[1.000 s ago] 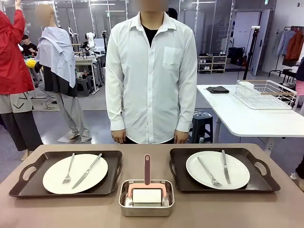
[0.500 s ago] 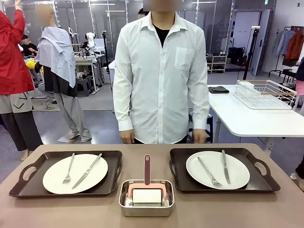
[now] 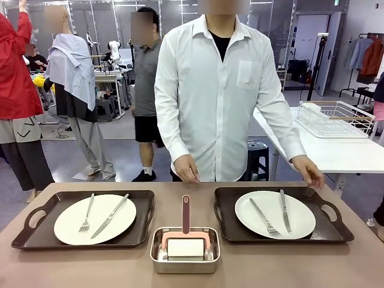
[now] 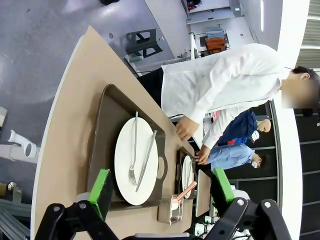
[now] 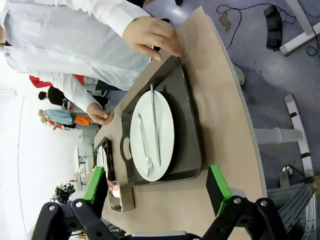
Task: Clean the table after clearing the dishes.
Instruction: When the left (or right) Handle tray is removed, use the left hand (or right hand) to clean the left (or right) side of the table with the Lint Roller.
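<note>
On the taupe table (image 3: 276, 267), two dark trays are set apart. The left tray (image 3: 143, 219) is topped by a white plate (image 3: 63, 227) with fork (image 3: 88, 211) and knife (image 3: 110, 216); the right tray (image 3: 223, 219) is laid likewise. Between them a steel pan (image 3: 185, 266) with a pink roller (image 3: 185, 247) is placed. A person's hand (image 3: 309, 172) is held just beyond the right tray's far rim. Both the left gripper (image 4: 162, 186) and right gripper (image 5: 156, 185) are spread open, nothing gripped.

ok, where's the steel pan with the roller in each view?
Front view: pan at bottom centre, near the table edge.
Left wrist view: pan low, just right of centre.
Right wrist view: pan at lower left.
Shared landmark: the two dark trays, one on each side of the pan in every view.
</note>
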Robot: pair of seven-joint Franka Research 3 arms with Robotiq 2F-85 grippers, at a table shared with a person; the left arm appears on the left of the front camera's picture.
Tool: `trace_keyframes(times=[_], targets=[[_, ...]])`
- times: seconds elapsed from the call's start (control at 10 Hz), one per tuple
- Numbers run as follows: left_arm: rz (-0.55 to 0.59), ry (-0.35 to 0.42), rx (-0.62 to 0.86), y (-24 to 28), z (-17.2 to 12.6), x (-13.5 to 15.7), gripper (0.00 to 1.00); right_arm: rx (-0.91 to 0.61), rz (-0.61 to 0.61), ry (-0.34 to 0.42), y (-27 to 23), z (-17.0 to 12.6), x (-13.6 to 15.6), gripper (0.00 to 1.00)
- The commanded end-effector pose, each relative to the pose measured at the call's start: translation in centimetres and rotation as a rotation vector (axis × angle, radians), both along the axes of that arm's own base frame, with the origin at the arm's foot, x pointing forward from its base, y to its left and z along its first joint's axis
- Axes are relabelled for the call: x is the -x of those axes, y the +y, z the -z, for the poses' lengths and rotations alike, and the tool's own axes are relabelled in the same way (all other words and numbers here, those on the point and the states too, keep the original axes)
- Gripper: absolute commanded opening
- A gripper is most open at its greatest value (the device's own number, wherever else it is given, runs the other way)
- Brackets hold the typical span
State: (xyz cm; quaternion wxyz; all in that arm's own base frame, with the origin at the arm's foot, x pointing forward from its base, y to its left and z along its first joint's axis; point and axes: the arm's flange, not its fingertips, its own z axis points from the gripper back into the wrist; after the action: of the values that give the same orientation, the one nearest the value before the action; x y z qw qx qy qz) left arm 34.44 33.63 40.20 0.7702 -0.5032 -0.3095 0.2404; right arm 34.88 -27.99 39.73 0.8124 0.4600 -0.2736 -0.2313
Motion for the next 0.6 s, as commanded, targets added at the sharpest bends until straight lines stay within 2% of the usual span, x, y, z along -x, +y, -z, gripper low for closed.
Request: trace_keyframes(times=[0.0, 0.5], targets=[[0.001, -0.005, 0.009, 0.14, 0.06, 0.39, 1.00, -0.007, -0.001, -0.007, -0.08, -0.05, 0.19, 1.00], [0.001, -0.005, 0.009, 0.14, 0.06, 0.39, 1.00, -0.007, -0.001, -0.007, -0.08, -0.05, 0.19, 1.00]])
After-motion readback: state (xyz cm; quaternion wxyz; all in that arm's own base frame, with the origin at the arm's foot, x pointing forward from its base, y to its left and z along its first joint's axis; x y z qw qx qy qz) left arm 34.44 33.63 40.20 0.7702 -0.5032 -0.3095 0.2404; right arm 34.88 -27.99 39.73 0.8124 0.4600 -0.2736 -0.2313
